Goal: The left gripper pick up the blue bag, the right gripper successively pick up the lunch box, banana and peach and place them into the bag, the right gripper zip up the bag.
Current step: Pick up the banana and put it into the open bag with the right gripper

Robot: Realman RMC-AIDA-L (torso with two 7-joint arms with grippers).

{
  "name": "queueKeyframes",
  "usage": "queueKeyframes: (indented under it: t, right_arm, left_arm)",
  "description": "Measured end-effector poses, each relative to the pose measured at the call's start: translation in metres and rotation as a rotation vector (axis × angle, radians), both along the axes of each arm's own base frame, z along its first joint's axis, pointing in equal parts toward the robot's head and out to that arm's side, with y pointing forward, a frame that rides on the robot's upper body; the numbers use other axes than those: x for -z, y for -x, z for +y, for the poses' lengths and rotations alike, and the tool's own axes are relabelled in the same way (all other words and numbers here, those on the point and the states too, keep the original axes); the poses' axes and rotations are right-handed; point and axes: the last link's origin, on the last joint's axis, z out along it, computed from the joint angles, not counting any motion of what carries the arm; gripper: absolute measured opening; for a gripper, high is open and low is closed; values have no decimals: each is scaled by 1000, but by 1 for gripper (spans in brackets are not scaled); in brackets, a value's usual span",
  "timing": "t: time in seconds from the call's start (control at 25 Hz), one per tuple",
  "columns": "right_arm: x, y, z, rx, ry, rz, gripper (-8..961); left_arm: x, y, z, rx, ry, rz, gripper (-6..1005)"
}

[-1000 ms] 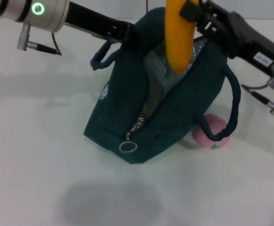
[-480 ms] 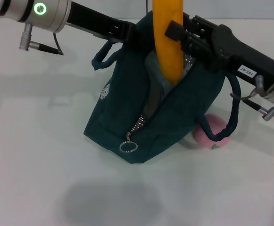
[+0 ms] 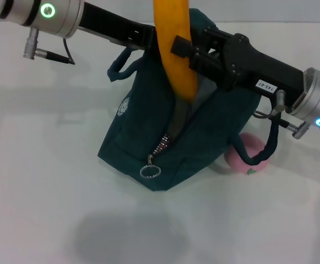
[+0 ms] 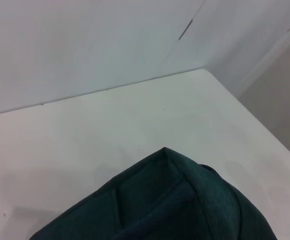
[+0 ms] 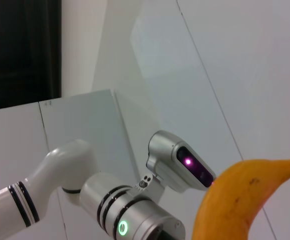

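Head view: the blue bag (image 3: 176,143) stands on the white table (image 3: 44,181), its top open and its zipper pull ring (image 3: 148,171) hanging low on the front edge. The left gripper (image 3: 151,39) is at the bag's upper rear edge and appears clamped on the fabric there, though its fingers are mostly hidden. The right gripper (image 3: 184,47) is closed around the banana (image 3: 173,49), which hangs upright with its lower tip at the bag's opening. The peach (image 3: 248,157) lies on the table just beside the bag, partly behind a carry handle (image 3: 267,140). No lunch box can be made out.
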Motion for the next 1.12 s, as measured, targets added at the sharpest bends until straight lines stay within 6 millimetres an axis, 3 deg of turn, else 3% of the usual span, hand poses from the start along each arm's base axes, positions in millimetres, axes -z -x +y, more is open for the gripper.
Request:
queueKeyframes:
  t: [0.68, 1.12]
  right_arm:
    - [12, -5, -9, -30, 35, -71, 413]
    - [2, -16, -9, 37, 156, -51, 431]
  left_arm:
    - [-2, -1, 2, 4, -6, 3, 116]
    - [-2, 4, 4, -9, -19, 34, 116]
